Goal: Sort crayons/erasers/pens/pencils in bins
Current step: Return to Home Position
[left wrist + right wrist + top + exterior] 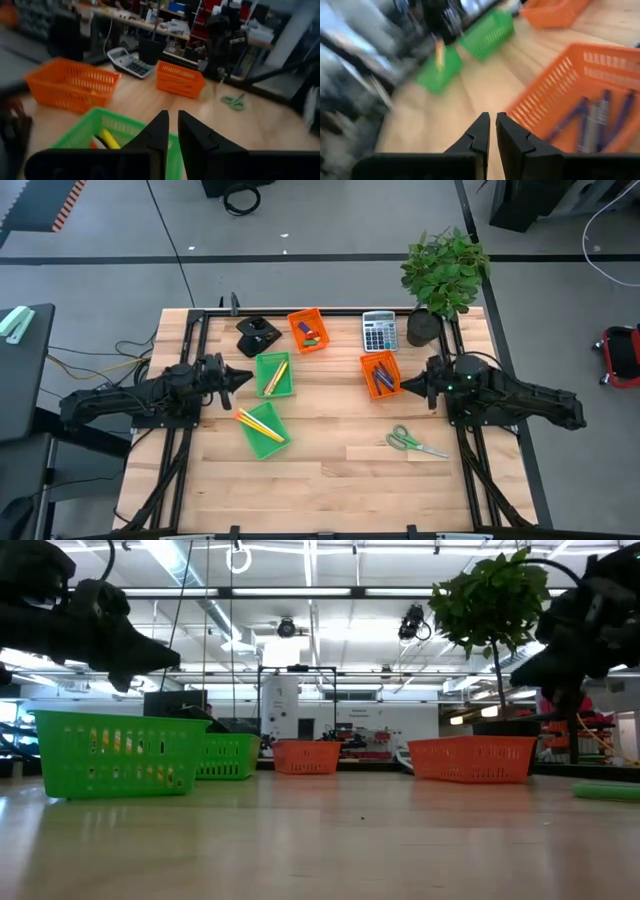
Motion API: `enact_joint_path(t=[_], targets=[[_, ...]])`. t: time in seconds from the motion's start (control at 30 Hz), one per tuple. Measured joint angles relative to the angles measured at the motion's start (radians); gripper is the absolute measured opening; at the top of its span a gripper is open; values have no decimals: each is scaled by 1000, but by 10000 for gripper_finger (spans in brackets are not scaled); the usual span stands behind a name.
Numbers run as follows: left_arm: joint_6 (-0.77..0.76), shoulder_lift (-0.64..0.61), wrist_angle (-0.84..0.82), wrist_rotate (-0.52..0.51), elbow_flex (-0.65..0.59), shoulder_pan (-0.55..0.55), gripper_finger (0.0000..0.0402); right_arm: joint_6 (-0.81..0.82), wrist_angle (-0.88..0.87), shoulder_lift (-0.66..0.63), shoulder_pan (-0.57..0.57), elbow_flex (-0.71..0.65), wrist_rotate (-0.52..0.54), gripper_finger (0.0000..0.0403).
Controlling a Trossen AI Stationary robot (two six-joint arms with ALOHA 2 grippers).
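Four bins stand on the wooden table. A far orange bin point(307, 330) holds small erasers. A right orange bin point(380, 374) holds pens point(600, 117). A green bin point(274, 375) and a nearer green bin point(262, 428) hold yellow pencils. My left gripper point(243, 377) hovers at the left side of the farther green bin point(100, 135), shut and empty. My right gripper point(405, 385) hovers at the right side of the pen bin point(580, 100), shut and empty. Both hang above the table in the low view.
A grey calculator point(379, 331) lies at the far side, with a potted plant point(445, 270) at the far right corner. A black object point(258, 335) sits left of the far orange bin. Green-handled scissors point(415, 444) lie on the near right of the table.
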Motion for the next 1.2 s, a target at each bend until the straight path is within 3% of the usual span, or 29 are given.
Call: enact_joint_path(t=[0.17,0.4,0.63,1.2], targets=[[133,2,18,-4,-2,0,49,-25,-5,80,25,1,107,39],[134,2,24,-4,-2,0,50,59,0,113,39,1,112,39],[134,2,30,-2,-2,0,45,-174,-4,133,38,1,138,39],[134,2,32,0,-2,0,45,-142,-4,133,38,1,138,39]])
